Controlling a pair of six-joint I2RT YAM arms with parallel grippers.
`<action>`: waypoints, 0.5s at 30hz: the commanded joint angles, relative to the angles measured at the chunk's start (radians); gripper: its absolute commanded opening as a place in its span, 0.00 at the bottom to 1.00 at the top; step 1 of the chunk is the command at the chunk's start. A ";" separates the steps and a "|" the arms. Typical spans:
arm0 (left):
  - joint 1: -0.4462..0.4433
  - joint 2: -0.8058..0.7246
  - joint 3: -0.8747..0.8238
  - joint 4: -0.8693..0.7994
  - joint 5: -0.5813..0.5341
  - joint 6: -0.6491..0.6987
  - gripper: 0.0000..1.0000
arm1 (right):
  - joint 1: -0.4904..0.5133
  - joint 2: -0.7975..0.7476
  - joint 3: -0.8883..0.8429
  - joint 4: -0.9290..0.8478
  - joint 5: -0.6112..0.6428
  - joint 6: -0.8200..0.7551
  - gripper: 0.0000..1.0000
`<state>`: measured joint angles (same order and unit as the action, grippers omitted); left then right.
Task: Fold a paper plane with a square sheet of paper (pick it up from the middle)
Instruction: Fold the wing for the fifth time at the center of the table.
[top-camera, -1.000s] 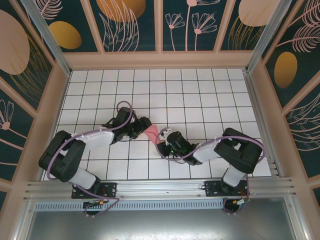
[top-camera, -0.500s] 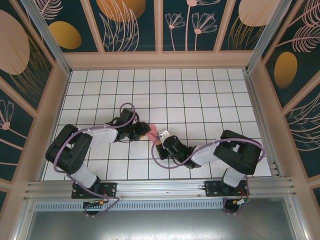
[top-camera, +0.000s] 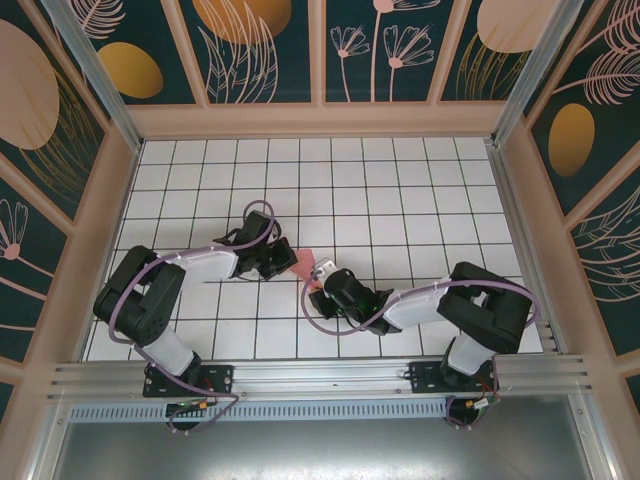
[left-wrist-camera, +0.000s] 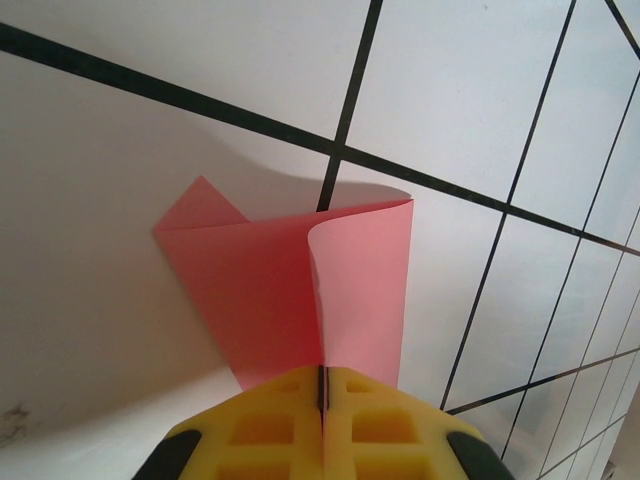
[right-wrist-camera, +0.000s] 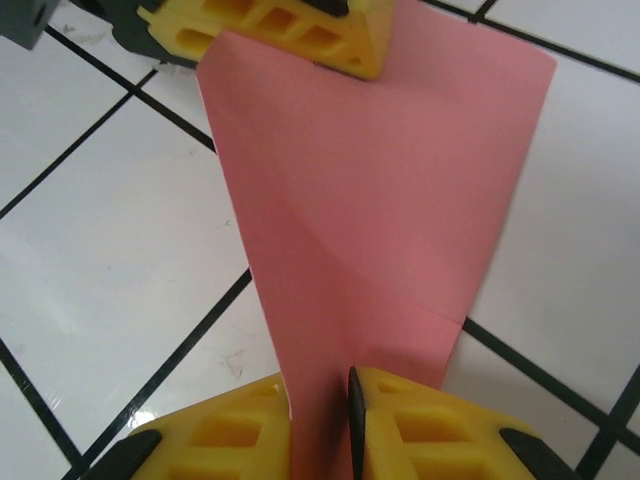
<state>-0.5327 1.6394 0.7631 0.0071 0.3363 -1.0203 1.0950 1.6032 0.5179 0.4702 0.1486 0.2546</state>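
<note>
A white table ruled with a black square grid (top-camera: 400, 180) sits boxed in by pale beige framing strips (top-camera: 320, 120). Above these rise dark teal wall panels printed with pale flowers, leaves and orange ovals (top-camera: 270, 50). A ribbed silver metal rail (top-camera: 320, 378) runs along the near edge. The light is even and soft.

Probably a lab test cell: gridded table (top-camera: 400, 180), patterned walls (top-camera: 265, 50).
</note>
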 joint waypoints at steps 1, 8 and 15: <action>0.005 0.011 0.022 -0.030 -0.007 0.020 0.05 | 0.003 -0.038 0.033 -0.096 -0.033 0.050 0.22; 0.006 0.012 0.027 -0.024 0.007 0.019 0.04 | 0.003 -0.012 0.062 -0.141 0.006 0.063 0.15; 0.005 0.007 0.027 -0.021 0.011 0.016 0.04 | -0.001 -0.001 0.079 -0.135 0.020 0.077 0.15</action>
<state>-0.5316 1.6390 0.7689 0.0021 0.3370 -1.0206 1.0950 1.5940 0.5720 0.3401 0.1421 0.3153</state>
